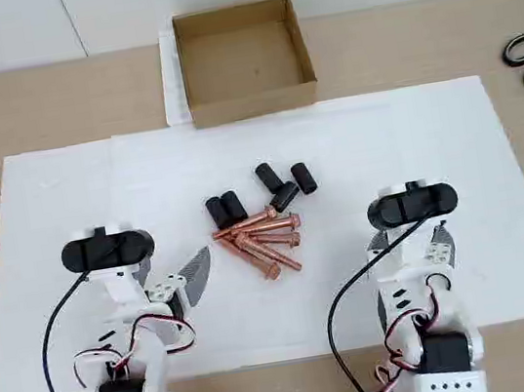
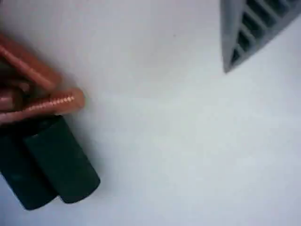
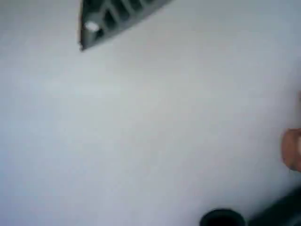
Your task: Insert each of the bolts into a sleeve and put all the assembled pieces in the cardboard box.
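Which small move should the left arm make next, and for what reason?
Probably the left pincer should advance to the bolts and pick one up: all bolts lie loose beside the sleeves, none looks inserted, nothing is in the cardboard box, and this pincer is nearer the pile.

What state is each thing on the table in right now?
Box, open, empty.
Bolts, loose in a pile, none in a sleeve.
Sleeves, lying loose beside the bolts, none visibly holding one.
Scissors, handles together.
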